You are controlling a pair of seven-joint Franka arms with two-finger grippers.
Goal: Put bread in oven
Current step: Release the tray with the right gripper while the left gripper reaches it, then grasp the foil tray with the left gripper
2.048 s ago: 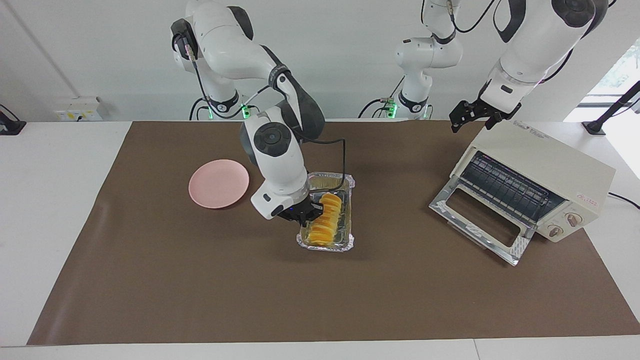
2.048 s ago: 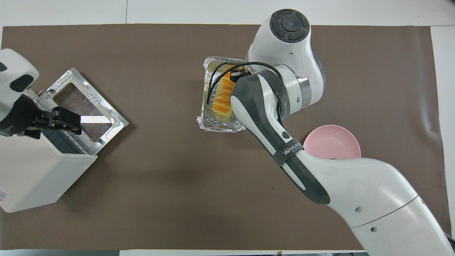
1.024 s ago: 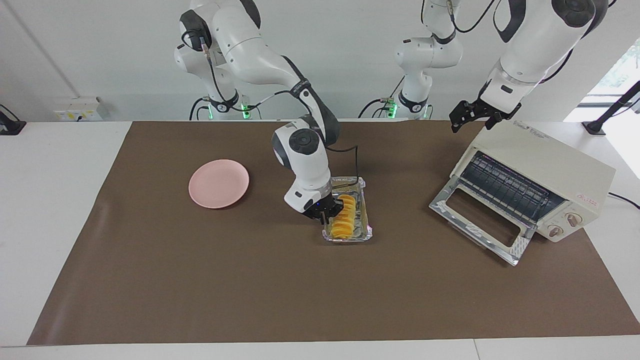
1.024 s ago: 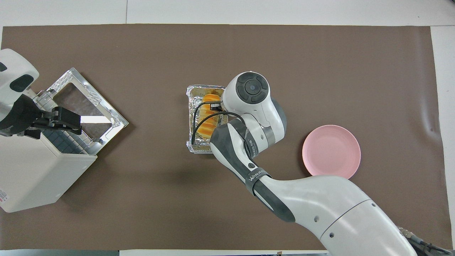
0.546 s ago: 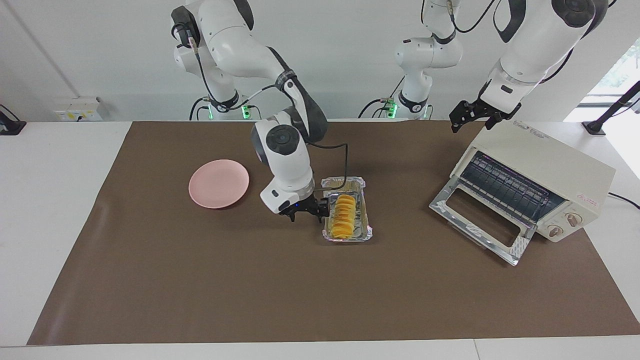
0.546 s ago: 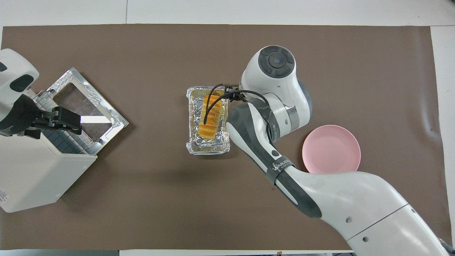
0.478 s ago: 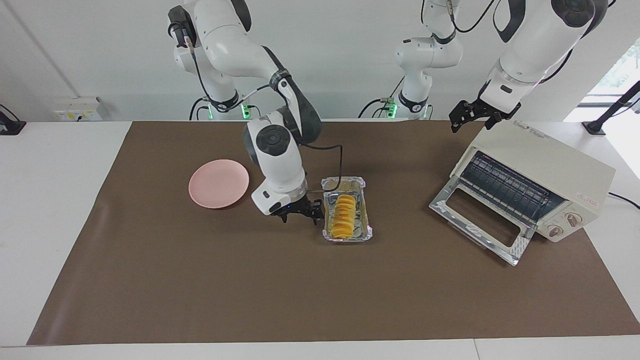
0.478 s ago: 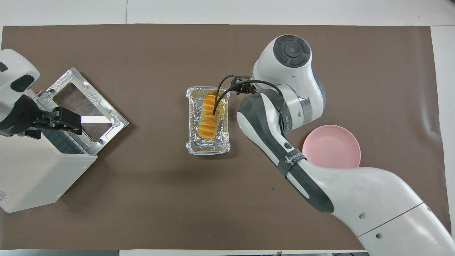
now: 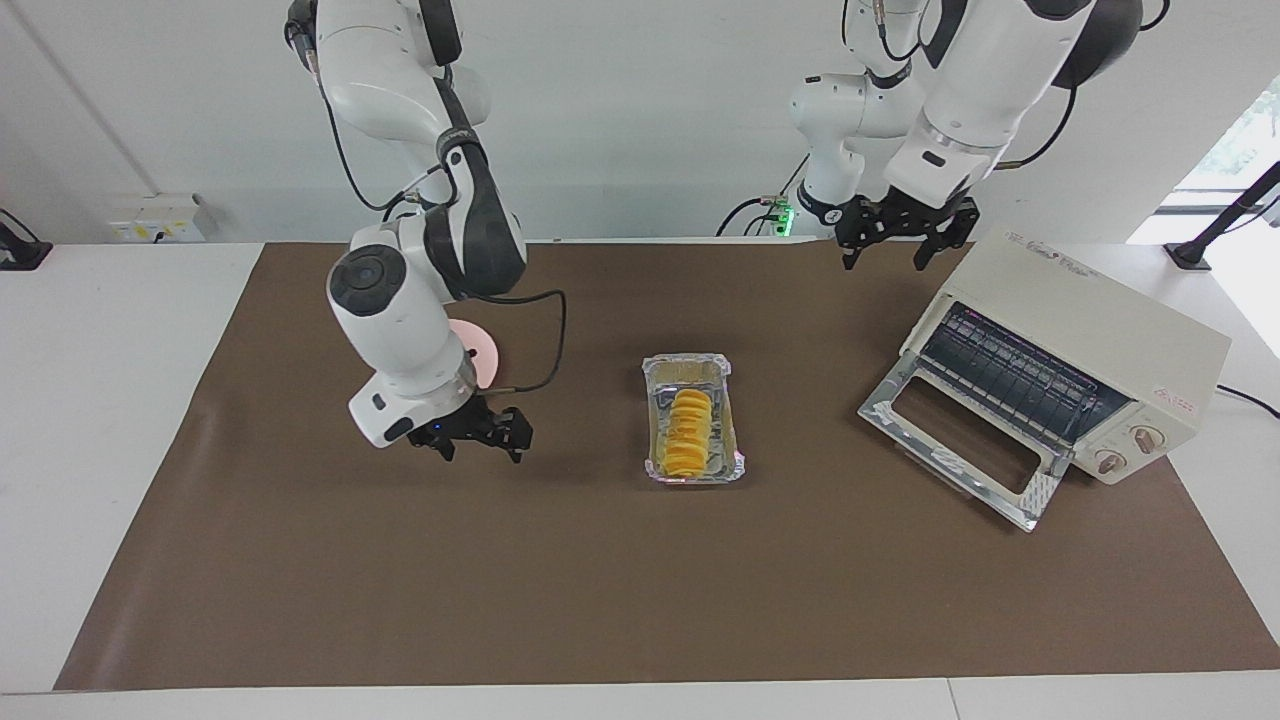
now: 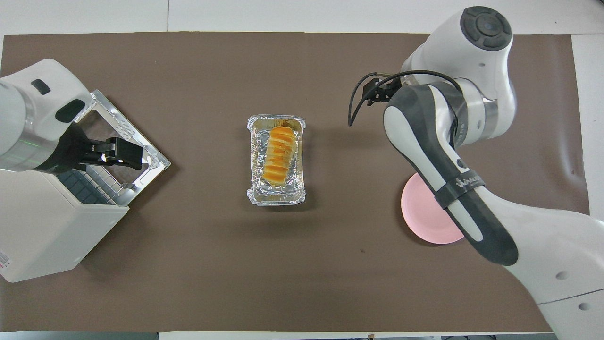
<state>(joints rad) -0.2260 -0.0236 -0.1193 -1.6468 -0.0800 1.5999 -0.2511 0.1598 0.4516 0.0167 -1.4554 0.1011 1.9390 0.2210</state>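
The bread (image 9: 688, 436) (image 10: 279, 156), a ridged yellow-orange loaf, lies in a crinkled foil tray (image 9: 690, 365) (image 10: 276, 199) on the middle of the brown mat. The cream oven (image 9: 1085, 330) (image 10: 42, 226) stands at the left arm's end with its glass door (image 9: 950, 440) (image 10: 120, 127) dropped open and the wire rack showing. My right gripper (image 9: 482, 448) (image 10: 373, 92) hangs open and empty over the mat between the tray and the pink plate. My left gripper (image 9: 888, 250) (image 10: 130, 155) is open and empty, raised over the open oven door.
A pink plate (image 9: 485, 350) (image 10: 424, 218) lies toward the right arm's end, partly covered by the right arm. The brown mat (image 9: 640, 600) covers most of the white table.
The right gripper opened at the foil tray and pulled away toward the pink plate, leaving tray and bread on the mat. The left gripper swung a little toward the table's middle.
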